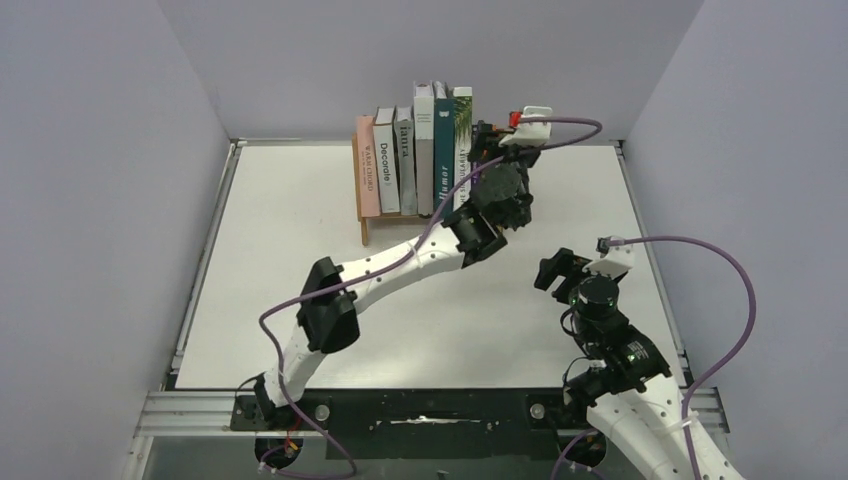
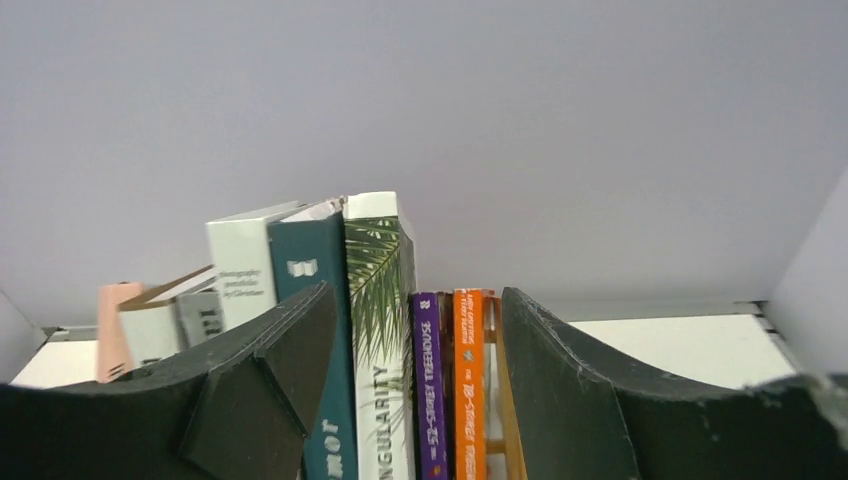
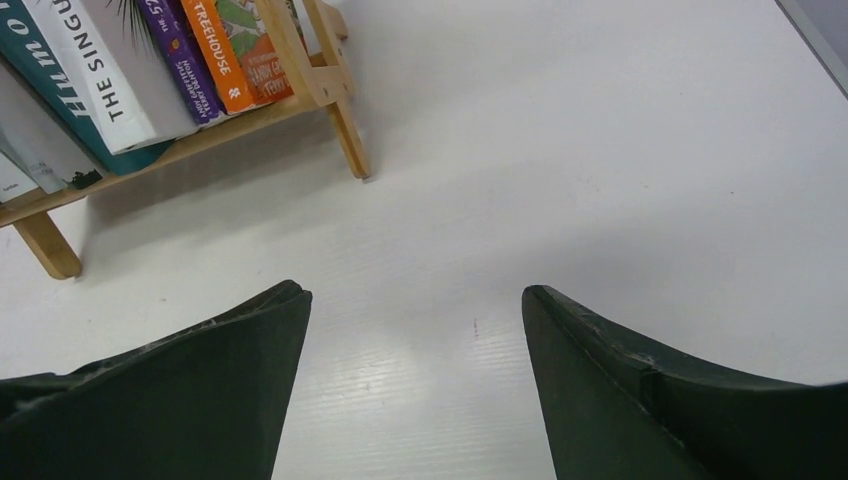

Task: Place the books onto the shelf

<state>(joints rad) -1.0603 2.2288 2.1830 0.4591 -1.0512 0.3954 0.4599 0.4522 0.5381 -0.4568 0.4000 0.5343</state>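
The books (image 1: 415, 150) stand in a row on the shelf (image 3: 322, 85) at the far side of the bench (image 1: 250, 300). I see no book lying on the bench in these views, so the task looks at or near its end.

The left pincer (image 2: 415, 296) sits at the row's right end, fingers apart and clamped on nothing. One finger is in front of the teal book (image 2: 310, 260) and the other is just outside the shelf's wooden end. Between them are the palm-leaf book (image 2: 380, 300), the purple paperback (image 2: 430, 400) and the orange paperback (image 2: 469, 380).

The right pincer (image 3: 415, 290) hovers over the bench near the shelf's right leg, fingers apart and empty.

The danger now is in backing out. The outer finger is close to the wooden end, and whether it touches I cannot tell. A crooked retreat could hook that end and drag or tip the rack (it looks light), spilling the row. The inner finger could likewise catch a spine and pull a book forward. The thin paperbacks have little to brace them and may slump.
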